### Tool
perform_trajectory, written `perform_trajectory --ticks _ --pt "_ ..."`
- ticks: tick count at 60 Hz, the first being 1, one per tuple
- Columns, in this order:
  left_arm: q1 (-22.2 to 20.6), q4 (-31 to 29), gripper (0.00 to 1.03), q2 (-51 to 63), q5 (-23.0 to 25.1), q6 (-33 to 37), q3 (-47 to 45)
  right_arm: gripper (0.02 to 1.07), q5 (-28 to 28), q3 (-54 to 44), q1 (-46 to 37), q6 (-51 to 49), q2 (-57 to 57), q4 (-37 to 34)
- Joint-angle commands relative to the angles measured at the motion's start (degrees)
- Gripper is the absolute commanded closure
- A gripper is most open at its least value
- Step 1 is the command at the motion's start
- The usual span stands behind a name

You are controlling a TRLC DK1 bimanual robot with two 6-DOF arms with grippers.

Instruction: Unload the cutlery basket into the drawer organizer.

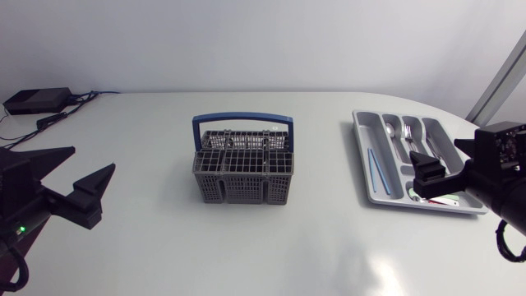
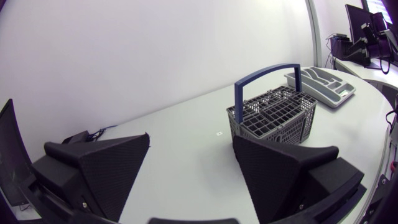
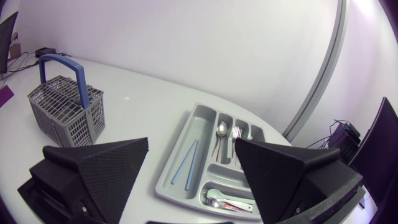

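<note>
Cutlery basket at the middle of the white table in the head view, with the drawer organizer well apart at its 3 o'clock.

Left arm in from 9 o'clock. Left gripper at the basket's 8 o'clock and well apart from it, fingers spread wide with nothing between them. Right arm in from 3 o'clock. Right gripper at the organizer's 5 o'clock end, covering part of it in the head view, fingers parted too and holding nothing.

Organizer grey, long axis running roughly 11 to 5 o'clock. Long compartments along that axis and a cross compartment at the 5 o'clock end.

Basket of grey mesh, standing upright, long axis lying 9 to 3 o'clock. Blue handle arched upright along that same axis. Any lettering on basket or organizer too small to read.

Two blue sticks lying lengthwise in the organizer's 9 o'clock side compartment. Spoon and fork side by side toward the organizer's middle, bowl and tines pointing to 11 o'clock. Smaller pieces in the cross compartment, one silver and one with red on it, their kind not clear.
</note>
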Motion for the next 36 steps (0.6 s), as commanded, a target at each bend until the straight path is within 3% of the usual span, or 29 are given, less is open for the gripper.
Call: perform_trajectory --ticks 1,20,36 --pt "1.26 1.73 0.05 -2.59 -0.27 -2.26 -1.53 0.07 -0.02 -3.15 -0.99 -1.17 -1.95 1.65" --pt "3.02 3.05 0.05 -8.21 -0.18 -5.51 -4.52 0.07 -0.02 -8.95 -2.57 -2.66 -8.01 5.25" --pt "1.00 4.19 0.05 -12.70 -4.13 -9.51 -8.89 0.07 -0.44 -13.64 -2.28 2.37 -16.01 5.43"
